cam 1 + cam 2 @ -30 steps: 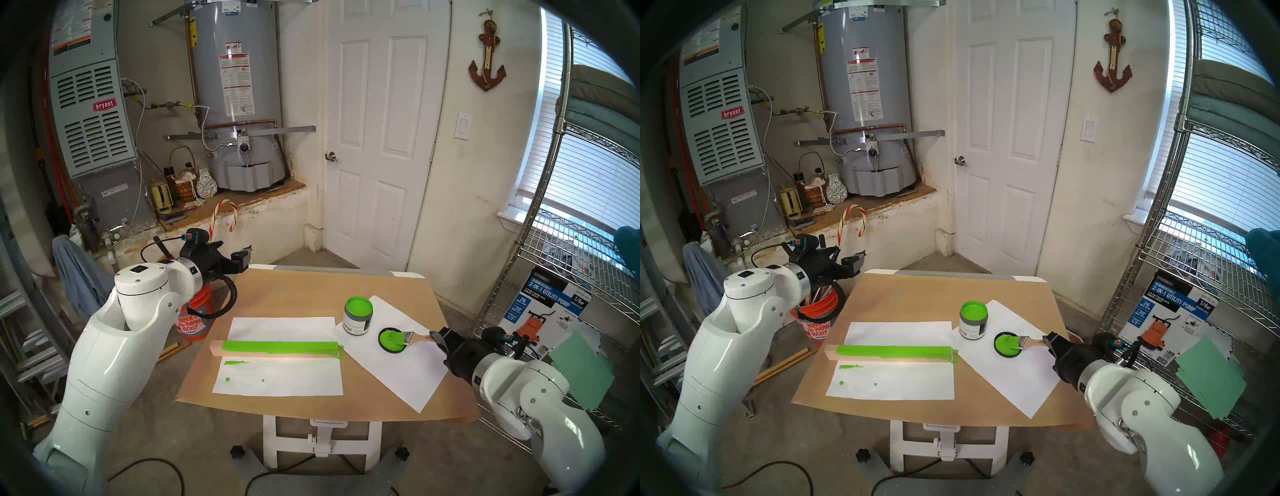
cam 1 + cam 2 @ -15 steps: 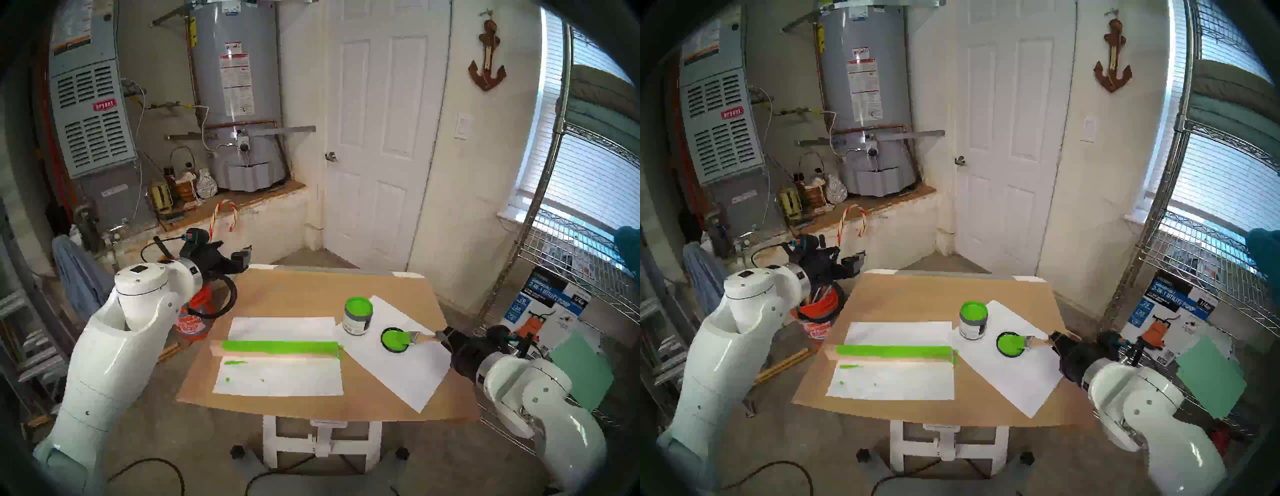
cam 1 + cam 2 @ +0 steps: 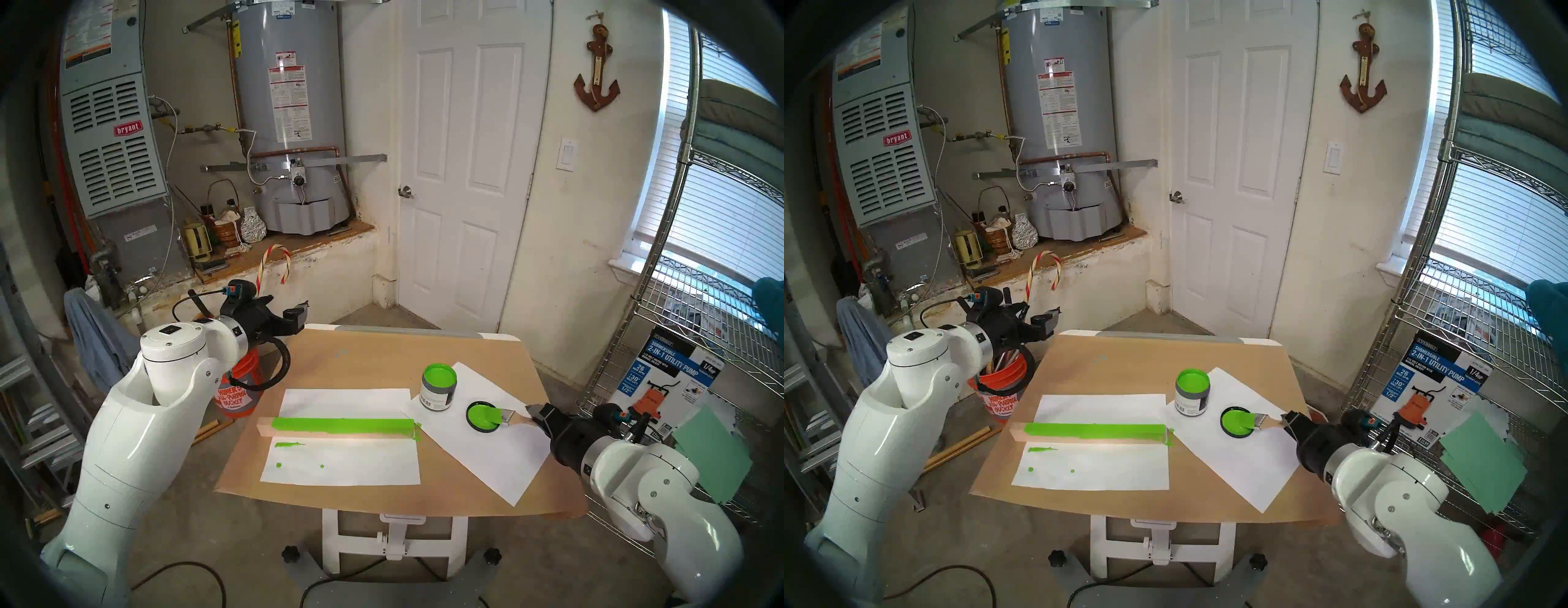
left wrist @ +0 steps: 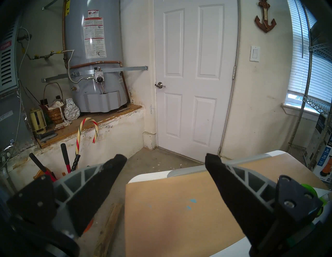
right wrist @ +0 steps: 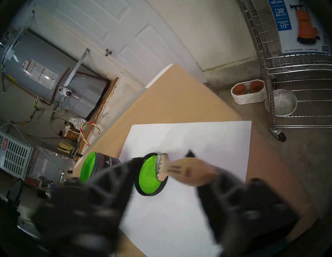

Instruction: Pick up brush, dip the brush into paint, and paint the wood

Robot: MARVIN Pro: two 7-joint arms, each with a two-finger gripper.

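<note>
Right pincer clamps brush handle — bristles on lid; left pincer gapes, empty.

The left gripper hangs with its two black fingers spread wide and empty — just off the far left corner of the brown-papered surface, facing a white door.

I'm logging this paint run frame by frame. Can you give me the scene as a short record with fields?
brush: bristles lie on the lid, handle toward the right gripper
right gripper: at the handle's end; grip unclear
left gripper: open, empty, off the table's far left corner
can: open, upright on paper
wood: top face green
</note>
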